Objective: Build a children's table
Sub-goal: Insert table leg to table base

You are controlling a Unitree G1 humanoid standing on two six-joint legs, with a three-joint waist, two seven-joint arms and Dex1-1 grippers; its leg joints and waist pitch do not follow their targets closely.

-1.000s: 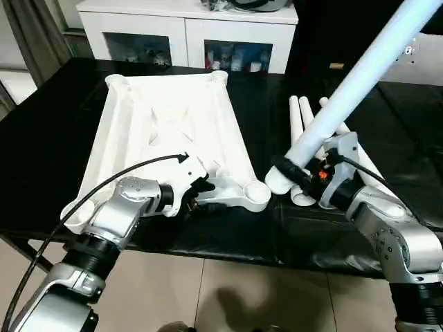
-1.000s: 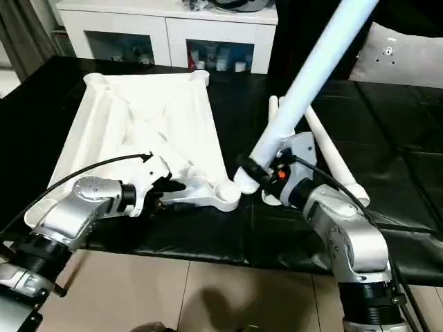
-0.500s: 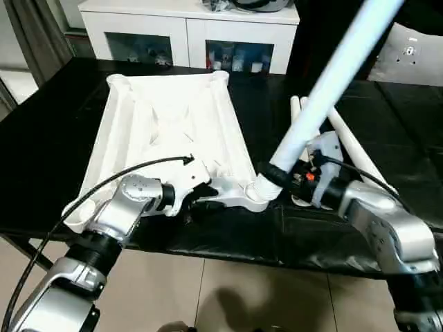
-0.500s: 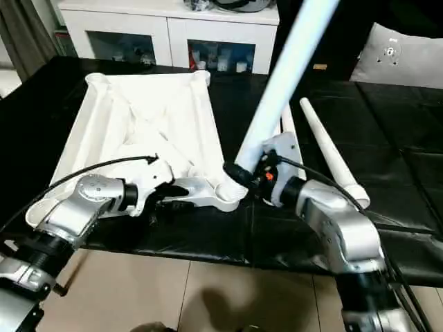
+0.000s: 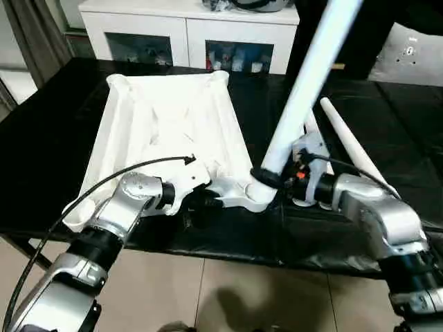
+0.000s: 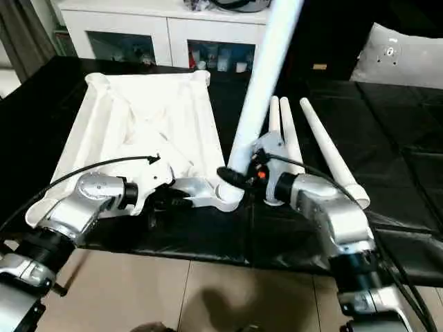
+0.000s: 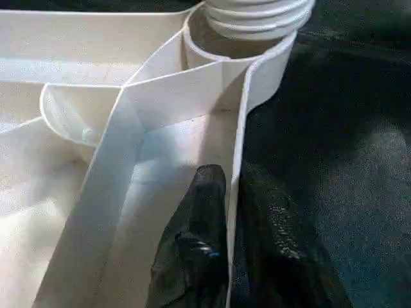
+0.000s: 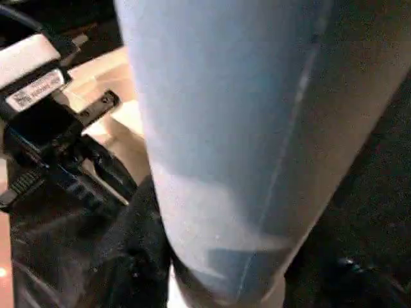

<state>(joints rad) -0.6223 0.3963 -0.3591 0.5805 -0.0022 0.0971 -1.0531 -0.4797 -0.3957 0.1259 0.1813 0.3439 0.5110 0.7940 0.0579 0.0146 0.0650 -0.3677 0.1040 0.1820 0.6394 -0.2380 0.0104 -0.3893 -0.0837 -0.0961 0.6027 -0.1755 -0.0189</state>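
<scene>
One leg (image 5: 304, 76) stands nearly upright in your right tool (image 5: 266, 181), its threaded end poised at the near corner socket (image 7: 241, 38) of the upturned top (image 5: 166, 117) on the bench (image 5: 41, 145), while your left tool (image 7: 234, 212) pinches the top's rim.

The right claw (image 6: 234, 178) has carried its leg (image 5: 304, 83) leftward — the threaded lower end, formerly hanging beside the table top (image 5: 169, 131), now sits at the mouth of the near corner socket (image 7: 241, 48), and the leg stands steeper. The left claw (image 7: 237, 218) has closed — pinching the top's near rim beside that socket.
</scene>
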